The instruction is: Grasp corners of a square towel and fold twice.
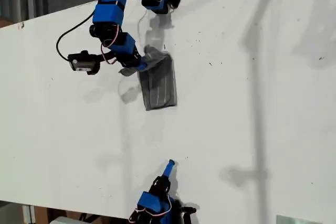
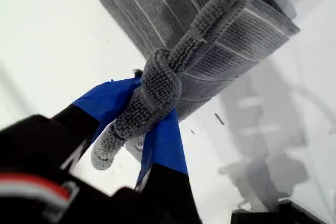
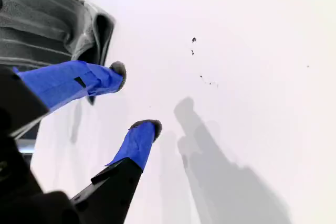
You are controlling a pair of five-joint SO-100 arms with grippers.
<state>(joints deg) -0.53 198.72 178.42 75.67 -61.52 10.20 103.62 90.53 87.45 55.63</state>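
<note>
My first gripper (image 1: 137,62) is at the upper middle of the exterior view, on the arm reaching down from the top edge. Its blue jaws are closed on a bunched corner (image 2: 157,85) of the towel (image 1: 159,83); the first wrist view shows the pinched fabric rolled into a thick fold between the jaws (image 2: 137,129), with a loose tip hanging out below them.

The towel lies on the white table (image 1: 252,108), just right of that gripper in the exterior view. It is folded into a narrow grey rectangle with pale stripes running along its length. The end nearest my first gripper is lifted and crumpled; the rest lies flat.

My second gripper (image 1: 169,165) is at the bottom middle of the exterior view, well apart from the towel. Its jaws stand apart (image 3: 134,100) and hold nothing; both fingertips (image 3: 146,125) hang over bare table.
</note>
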